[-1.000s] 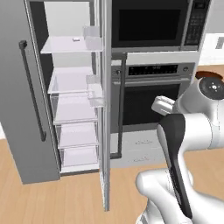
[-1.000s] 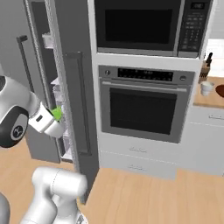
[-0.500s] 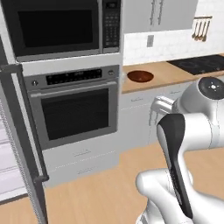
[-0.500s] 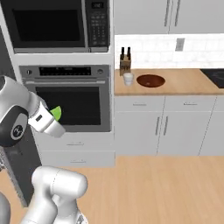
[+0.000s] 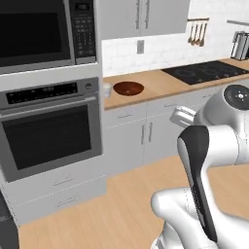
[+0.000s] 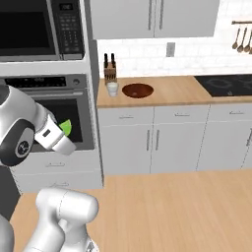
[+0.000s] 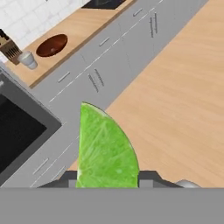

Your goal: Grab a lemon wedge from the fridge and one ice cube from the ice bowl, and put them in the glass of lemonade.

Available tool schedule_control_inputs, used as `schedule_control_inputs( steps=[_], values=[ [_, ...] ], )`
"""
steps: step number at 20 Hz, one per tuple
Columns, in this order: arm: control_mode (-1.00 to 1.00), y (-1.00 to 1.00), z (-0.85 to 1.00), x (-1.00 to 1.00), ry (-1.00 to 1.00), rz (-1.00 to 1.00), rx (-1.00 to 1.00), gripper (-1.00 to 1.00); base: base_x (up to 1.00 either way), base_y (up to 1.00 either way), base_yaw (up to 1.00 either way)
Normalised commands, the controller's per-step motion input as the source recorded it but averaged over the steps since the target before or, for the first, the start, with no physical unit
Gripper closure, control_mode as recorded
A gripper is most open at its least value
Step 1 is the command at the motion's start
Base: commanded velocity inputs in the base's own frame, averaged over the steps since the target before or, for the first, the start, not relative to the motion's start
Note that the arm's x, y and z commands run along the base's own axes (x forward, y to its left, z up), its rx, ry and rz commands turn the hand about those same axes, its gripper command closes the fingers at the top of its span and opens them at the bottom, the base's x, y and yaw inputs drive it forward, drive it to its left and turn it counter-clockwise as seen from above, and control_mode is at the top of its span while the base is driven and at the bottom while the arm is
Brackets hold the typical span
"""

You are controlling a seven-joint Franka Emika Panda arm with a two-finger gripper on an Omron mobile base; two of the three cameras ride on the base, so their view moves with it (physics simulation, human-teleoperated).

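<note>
A yellow-green lemon wedge [image 7: 105,146] fills the middle of the hand view, with my gripper [image 7: 107,176] shut on it from both sides. In the right base view the lemon wedge [image 6: 66,128] sticks out of the gripper [image 6: 64,132] in front of the oven, well left of and below the counter. The ice bowl [image 6: 138,90] [image 5: 128,88] [image 7: 51,45], round and reddish-brown, sits on the wooden counter. Just left of it stands the glass of lemonade [image 6: 112,89] [image 7: 27,59]. No ice cube can be made out in the bowl. The fridge is almost out of view.
A knife block [image 6: 110,72] stands behind the glass against the wall. The black oven [image 5: 48,133] and the microwave [image 5: 39,29] are to the left of the counter. A black cooktop [image 5: 204,72] lies at the right. Grey cabinets [image 6: 157,140] run below, with wooden floor in front.
The whole picture has swung from the open fridge past the oven to the counter, so the base has turned. The lemon wedge stays held in my gripper.
</note>
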Motion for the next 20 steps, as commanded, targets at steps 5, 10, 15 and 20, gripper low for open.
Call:
schedule_control_inputs(
  steps=[5, 10, 15, 20],
  values=[
    [1.00, 0.00, 0.00, 0.00, 0.00, 0.00, 0.00, 1.00, 1.00, -0.94, 0.34],
    [1.00, 0.00, 0.00, 0.00, 0.00, 0.00, 0.00, 1.00, 0.89, -1.00, -0.30],
    [1.00, 0.00, 0.00, 0.00, 0.00, 0.00, 0.00, 1.00, 0.92, -0.64, -0.53],
    [1.00, 0.00, 0.00, 0.00, 0.00, 0.00, 0.00, 1.00, 1.00, -0.28, -0.22]
  ],
)
